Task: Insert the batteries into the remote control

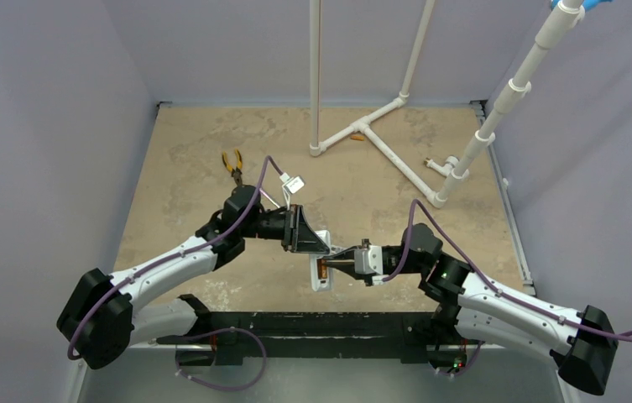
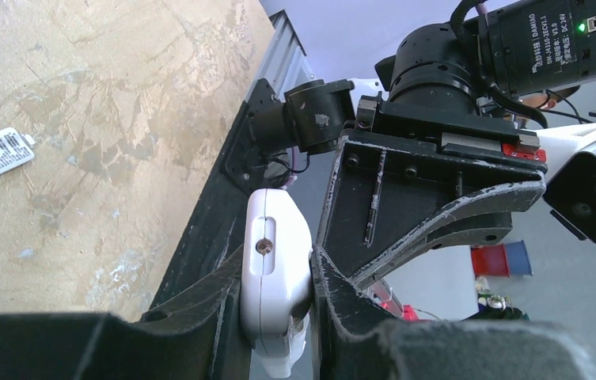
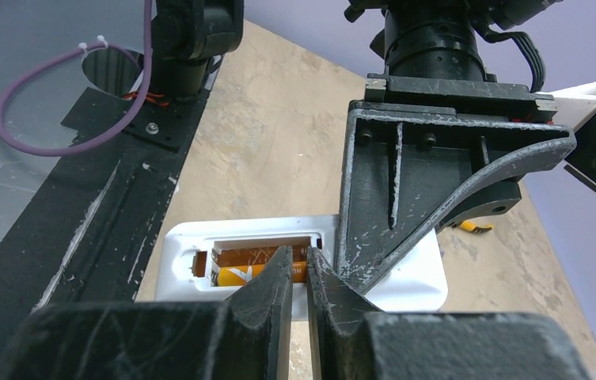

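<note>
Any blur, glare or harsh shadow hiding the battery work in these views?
Top external: even, soft light, no glare, but the remote control is small. Left wrist: the left fingers are dark and soft; the remote control is sharp. Right wrist: the battery in the recess is sharp, the right fingers blurred toward the bottom edge.

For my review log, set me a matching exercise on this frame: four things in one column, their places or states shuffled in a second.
Things
1. remote
2. battery
3. pliers
4. right end effector

Places or states
A. lying loose on the table
B. fingertips nearly together at the recess
C. clamped in the left end effector
D. lying in the remote's recess

Pairs: 1-C, 2-D, 3-A, 4-B
</note>
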